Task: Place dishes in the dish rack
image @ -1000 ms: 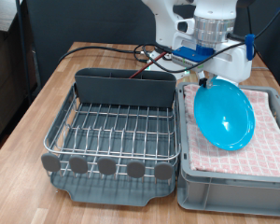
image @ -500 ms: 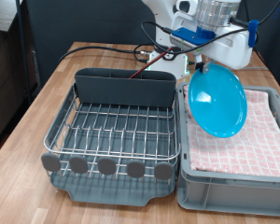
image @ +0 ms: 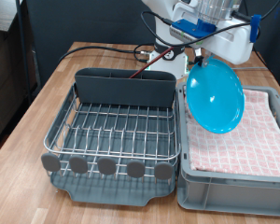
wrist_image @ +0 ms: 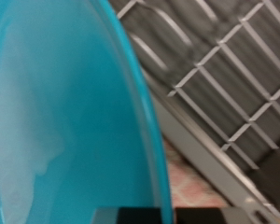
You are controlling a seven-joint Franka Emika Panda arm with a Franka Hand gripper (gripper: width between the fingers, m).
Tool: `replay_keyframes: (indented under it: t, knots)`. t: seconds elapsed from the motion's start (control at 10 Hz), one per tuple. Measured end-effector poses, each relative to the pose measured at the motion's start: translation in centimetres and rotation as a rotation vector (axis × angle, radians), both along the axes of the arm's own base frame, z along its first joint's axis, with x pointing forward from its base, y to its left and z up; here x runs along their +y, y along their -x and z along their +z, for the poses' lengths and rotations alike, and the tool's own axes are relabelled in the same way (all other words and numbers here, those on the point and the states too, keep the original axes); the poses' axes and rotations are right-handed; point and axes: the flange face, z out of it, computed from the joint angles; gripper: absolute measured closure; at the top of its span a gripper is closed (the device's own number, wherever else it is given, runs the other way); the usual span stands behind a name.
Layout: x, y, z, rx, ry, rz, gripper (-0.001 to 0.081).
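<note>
Plate (image: 214, 97) on edge, hanging from gripper (image: 202, 59), face toward rack (image: 112, 140).

The rack (image: 112, 131) sits on the surface (image: 47, 98), with the bin (image: 235, 177) just beside it at 3 o'clock. The plate (image: 215, 98) hangs above the cloth (image: 266, 140) in the bin, under the claw (image: 200, 61) at its 12 o'clock edge.

A round light-blue plate (image: 215, 97) is held on edge by its upper rim in the two-finger gripper (image: 200, 62), clear of the pink checked cloth (image: 261, 140) lining the grey bin (image: 233, 194). The silver wire dish rack (image: 117, 131) is seen just beside it, on the exterior view's left.
</note>
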Motion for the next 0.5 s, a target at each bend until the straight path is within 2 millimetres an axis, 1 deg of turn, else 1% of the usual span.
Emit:
replay_keyframes:
  t: [0.1,0.2,0.3,0.5]
  knots:
    - [-0.7,0.4,0.5,0.071,0.072,0.010,0.0783]
    - [-1.8,0.7,1.6,0.136,0.147,0.024,0.0783]
    - [-3.0,0.7,2.8,0.165,0.224,0.073,0.0783]
    - [-6.1,0.2,4.4,0.176,0.318,0.246,0.0783]
